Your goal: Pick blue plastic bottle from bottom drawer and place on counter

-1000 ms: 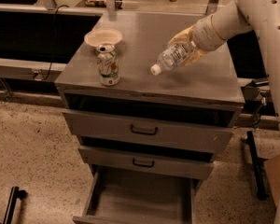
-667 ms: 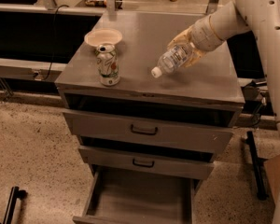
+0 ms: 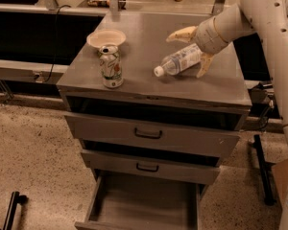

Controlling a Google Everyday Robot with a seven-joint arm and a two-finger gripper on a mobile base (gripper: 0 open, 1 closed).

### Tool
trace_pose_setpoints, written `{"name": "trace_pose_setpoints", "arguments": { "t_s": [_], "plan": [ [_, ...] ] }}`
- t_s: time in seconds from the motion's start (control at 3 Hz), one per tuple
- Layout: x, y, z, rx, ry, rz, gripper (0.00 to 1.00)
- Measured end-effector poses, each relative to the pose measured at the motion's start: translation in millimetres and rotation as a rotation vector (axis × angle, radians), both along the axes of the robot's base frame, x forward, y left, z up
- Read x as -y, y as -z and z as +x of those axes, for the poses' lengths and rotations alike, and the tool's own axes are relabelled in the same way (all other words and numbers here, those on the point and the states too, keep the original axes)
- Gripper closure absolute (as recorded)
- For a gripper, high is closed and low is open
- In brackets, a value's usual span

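Note:
The blue plastic bottle (image 3: 178,61) lies on its side on the counter (image 3: 139,37), white cap pointing front-left. My gripper (image 3: 185,56) is open at the right side of the counter. Its tan fingers (image 3: 181,33) straddle the bottle's base end, one behind it and one in front. The bottom drawer (image 3: 144,206) is pulled open below, and its visible floor is bare.
A white-and-green drink can (image 3: 111,66) stands upright near the counter's front left. A white paper bowl (image 3: 106,37) sits just behind it. Two shut drawer fronts with black handles (image 3: 148,134) are above the open drawer. A black stand leg (image 3: 262,169) is at the right.
The bottle has come down from a tilted, lifted hold to lie on the counter. The fingers have spread apart around it.

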State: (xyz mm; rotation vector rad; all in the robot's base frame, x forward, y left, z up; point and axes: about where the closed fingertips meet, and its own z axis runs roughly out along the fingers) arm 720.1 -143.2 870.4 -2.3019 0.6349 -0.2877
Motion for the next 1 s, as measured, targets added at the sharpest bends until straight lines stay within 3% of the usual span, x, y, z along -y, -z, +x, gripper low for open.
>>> {"name": "trace_pose_setpoints", "arguments": {
  "t_s": [0.33, 0.67, 1.0],
  "plan": [
    [7, -11, -4, 0.022, 0.012, 0.014, 0.00],
    [28, -36, -14, 0.079, 0.048, 0.042, 0.00],
    [35, -37, -16, 0.082, 0.060, 0.044, 0.00]
  ]
}}
